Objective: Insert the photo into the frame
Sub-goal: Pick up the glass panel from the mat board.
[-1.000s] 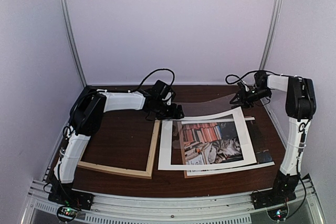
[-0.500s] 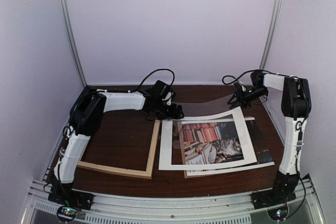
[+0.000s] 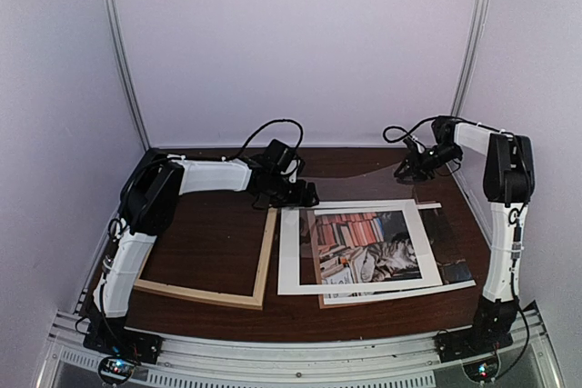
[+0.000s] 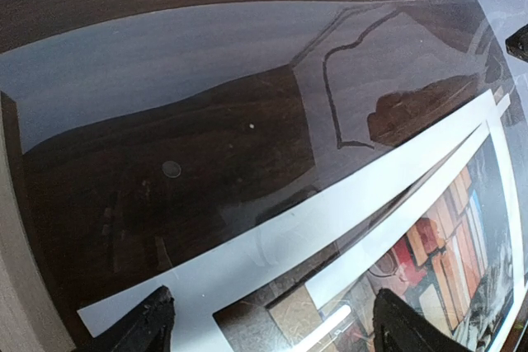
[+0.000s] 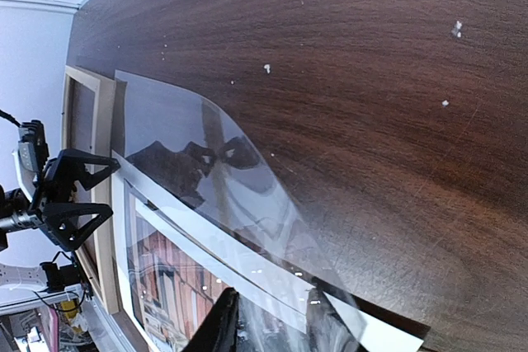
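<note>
The photo [image 3: 364, 247], a cat and red-orange books inside a wide white border, lies flat on the table right of centre. The frame [image 3: 264, 252] of pale wood strips lies empty to its left, its right strip beside the photo's left edge. A clear sheet [image 3: 364, 181] arches over the photo's far edge. My right gripper [image 3: 414, 168] holds that sheet's far right corner, which runs in between the fingers [image 5: 219, 327]. At the frame's far right corner my left gripper [image 3: 305, 195] stands open, its fingertips wide apart over the photo's white border [image 4: 272, 253] and above the clear sheet.
A brown backing board [image 3: 320, 290] and another white sheet [image 3: 409, 292] stick out from under the photo at its near edge. Enclosure walls stand close behind and to both sides. The right arm [image 3: 505, 215] rises along the table's right edge.
The photo's far right corner, raised a second ago, has dropped flat. My right gripper has drawn slightly to the left with the clear sheet. The left arm has not moved.
</note>
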Tool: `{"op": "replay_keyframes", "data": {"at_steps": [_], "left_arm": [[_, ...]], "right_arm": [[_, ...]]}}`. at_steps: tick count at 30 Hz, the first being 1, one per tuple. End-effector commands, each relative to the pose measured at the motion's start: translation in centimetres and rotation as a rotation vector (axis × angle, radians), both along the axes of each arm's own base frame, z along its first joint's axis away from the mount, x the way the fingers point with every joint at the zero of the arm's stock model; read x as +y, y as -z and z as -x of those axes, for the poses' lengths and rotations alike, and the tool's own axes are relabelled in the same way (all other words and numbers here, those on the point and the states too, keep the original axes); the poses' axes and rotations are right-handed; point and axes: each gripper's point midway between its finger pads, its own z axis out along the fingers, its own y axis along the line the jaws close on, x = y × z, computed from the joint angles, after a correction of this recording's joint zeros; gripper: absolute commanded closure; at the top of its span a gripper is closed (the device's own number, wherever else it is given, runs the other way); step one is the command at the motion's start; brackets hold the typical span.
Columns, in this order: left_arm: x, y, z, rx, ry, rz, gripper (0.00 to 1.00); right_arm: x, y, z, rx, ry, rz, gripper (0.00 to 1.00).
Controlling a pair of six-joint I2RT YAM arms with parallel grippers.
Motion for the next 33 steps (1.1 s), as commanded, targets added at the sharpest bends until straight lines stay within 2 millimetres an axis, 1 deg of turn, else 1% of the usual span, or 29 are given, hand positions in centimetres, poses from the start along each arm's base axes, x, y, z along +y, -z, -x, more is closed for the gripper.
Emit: {"op": "replay_keyframes", "data": {"at_steps": [1, 4, 7, 10, 12, 14, 15, 17, 19, 21, 24, 26, 28, 29, 30, 32, 33], "left_arm": [[3.9, 7.7, 4.7, 0.228, -0.004, -0.187, 0.16], [4.0, 7.8, 4.8, 0.232, -0.004, -0.189, 0.16], [4.0, 7.8, 4.8, 0.231, -0.003, -0.189, 0.16], [3.9, 7.7, 4.7, 0.226, -0.004, -0.184, 0.16], [3.7, 7.4, 4.5, 0.219, -0.002, -0.174, 0.16], [3.2, 6.6, 4.4, 0.196, 0.021, -0.150, 0.15], [2.9, 6.0, 4.2, 0.178, 0.038, -0.135, 0.14], [2.3, 4.1, 3.8, 0.125, 0.072, -0.110, 0.12], [1.9, 1.2, 3.2, 0.053, 0.105, -0.085, 0.11], [1.2, -2.4, 2.8, -0.025, 0.147, -0.046, 0.10], [0.4, -7.8, 2.9, -0.134, 0.226, 0.014, 0.08], [0.3, -10.9, 3.3, -0.203, 0.278, 0.037, 0.07], [0.3, -13.6, 3.9, -0.265, 0.338, 0.046, 0.06], [0.4, -15.0, 4.2, -0.299, 0.370, 0.046, 0.05], [0.5, -16.0, 4.5, -0.326, 0.401, 0.045, 0.05], [0.8, -18.6, 5.4, -0.393, 0.470, 0.044, 0.05], [1.0, -19.4, 5.9, -0.421, 0.501, 0.041, 0.04]], "right_arm": [[-0.2, -0.1, -0.5, -0.007, -0.010, 0.037, 0.70], [-0.1, -0.2, -0.6, -0.006, -0.014, 0.032, 0.71], [0.0, -0.3, -0.4, -0.004, -0.016, 0.032, 0.76], [0.1, -0.7, 0.1, -0.004, -0.018, 0.033, 0.84], [0.0, -1.3, 0.4, -0.014, -0.015, 0.039, 0.91], [-0.1, -2.3, 0.7, -0.033, -0.009, 0.049, 0.99], [-0.2, -3.0, 0.9, -0.047, -0.005, 0.053, 1.00], [-0.2, -4.8, 1.3, -0.083, 0.003, 0.063, 1.00], [-0.4, -6.7, 1.9, -0.121, 0.014, 0.074, 1.00], [-0.6, -8.8, 2.5, -0.164, 0.021, 0.088, 1.00], [-0.3, -12.0, 3.7, -0.220, 0.018, 0.088, 1.00], [0.2, -14.3, 5.0, -0.258, 0.001, 0.096, 1.00], [0.7, -16.1, 6.5, -0.284, -0.020, 0.116, 1.00], [0.6, -16.9, 7.1, -0.298, -0.025, 0.131, 1.00], [1.7, -17.7, 8.1, -0.316, -0.059, 0.142, 1.00], [2.6, -19.2, 9.8, -0.349, -0.094, 0.161, 1.00], [3.1, -20.0, 10.6, -0.367, -0.109, 0.168, 1.00]]}}
